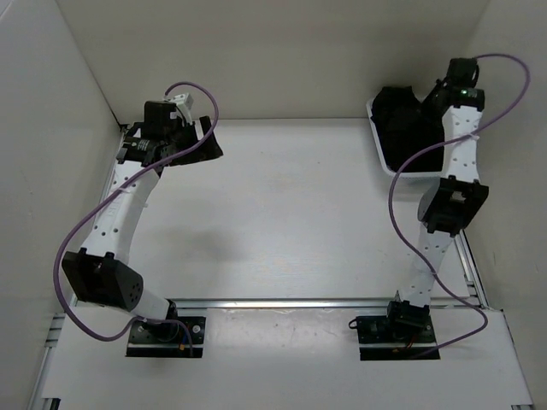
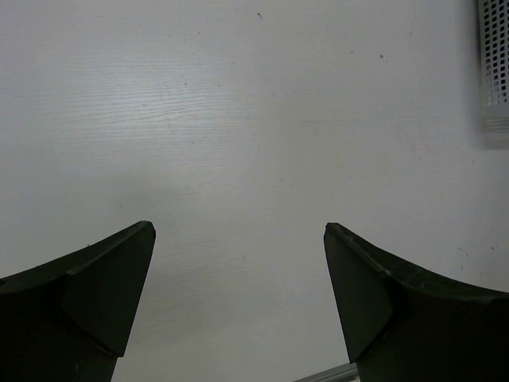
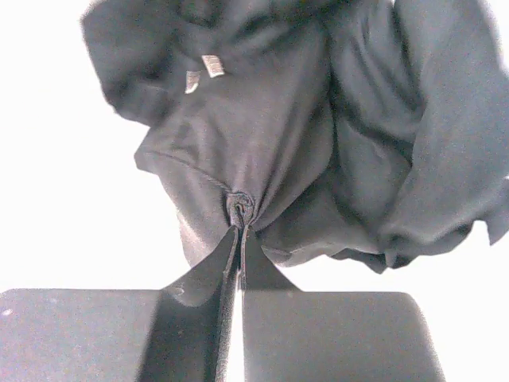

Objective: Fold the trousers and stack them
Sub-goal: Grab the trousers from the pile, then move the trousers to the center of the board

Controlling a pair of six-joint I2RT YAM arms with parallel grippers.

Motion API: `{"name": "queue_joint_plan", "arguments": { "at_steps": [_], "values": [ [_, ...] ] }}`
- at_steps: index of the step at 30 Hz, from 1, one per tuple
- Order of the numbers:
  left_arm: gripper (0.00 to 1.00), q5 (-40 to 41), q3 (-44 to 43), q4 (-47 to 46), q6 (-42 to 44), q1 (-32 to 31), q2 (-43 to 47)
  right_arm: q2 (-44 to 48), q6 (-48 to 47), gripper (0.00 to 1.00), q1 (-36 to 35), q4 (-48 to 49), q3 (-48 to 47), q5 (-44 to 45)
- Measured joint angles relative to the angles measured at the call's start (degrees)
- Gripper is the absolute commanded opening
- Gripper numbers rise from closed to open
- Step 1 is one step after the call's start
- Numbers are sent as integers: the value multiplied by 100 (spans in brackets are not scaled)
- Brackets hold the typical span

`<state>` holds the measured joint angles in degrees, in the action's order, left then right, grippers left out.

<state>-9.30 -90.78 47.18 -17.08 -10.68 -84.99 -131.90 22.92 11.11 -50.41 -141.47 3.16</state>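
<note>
**Trousers** (image 3: 318, 143): one pair, plain black soft cloth. You find them bunched in a heap in the basket (image 1: 419, 177) at the far right corner of the bench (image 1: 282, 213). The heap has no clear long axis, and you cannot tell which way the waist or legs point. Two small pale labels (image 3: 203, 72) show near the top of the wrist view.

**Right tool** (image 3: 239, 231): jaws pressed fully together over the basket, pinching a small pucker of the black cloth between the tips. Folds fan out from that pinch.

**Left tool** (image 2: 239, 228): jaws spread wide, holding nothing and touching nothing. It sits at the far left, with bare bench showing between the fingers (image 2: 111, 286). It is well apart from the trousers.

**Cloth condition**: matt, creased and crumpled in loose lobes, and it fills most of the basket. One dark lobe rises at the basket's far side in your overhead view.

**Basket**: white mesh, with one corner visible at the upper right of the left wrist view.
</note>
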Motion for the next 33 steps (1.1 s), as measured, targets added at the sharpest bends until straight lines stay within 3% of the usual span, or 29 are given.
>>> {"name": "queue_joint_plan", "arguments": {
  "at_steps": [6,9,14,19,20,21,24,26,30,33],
  "values": [
    [100,-28,-2,48,-68,-46,186,2153,-68,0,-164,175,-267,-407],
    [100,-35,-2,83,-136,-55,385,3287,-173,0,-601,490,-527,-741],
    [100,122,-219,352,-269,-57,634,4511,-234,0,-1947,1029,-516,-1436],
    [100,859,-909,890,-485,-66,634,5117,-304,0,-3849,1300,1217,-1283],
    [100,1025,-1073,1023,-531,-37,636,5073,-299,13,-4177,1303,1679,-1161],
    [100,1143,-1233,1143,-570,17,636,5018,-275,59,-4428,1333,2210,-1016],
    [100,1333,-1416,1333,-680,278,719,4581,-223,96,-4876,1207,3486,-721],
    [100,1377,-1300,1416,-723,417,852,4360,-201,100,-4972,935,4229,-483],
    [100,962,20,1274,-852,271,1462,4942,-61,87,-4505,597,5364,-118],
    [100,551,1399,981,-1097,-299,1779,6022,79,100,-4072,562,6022,234]
  ]
}}
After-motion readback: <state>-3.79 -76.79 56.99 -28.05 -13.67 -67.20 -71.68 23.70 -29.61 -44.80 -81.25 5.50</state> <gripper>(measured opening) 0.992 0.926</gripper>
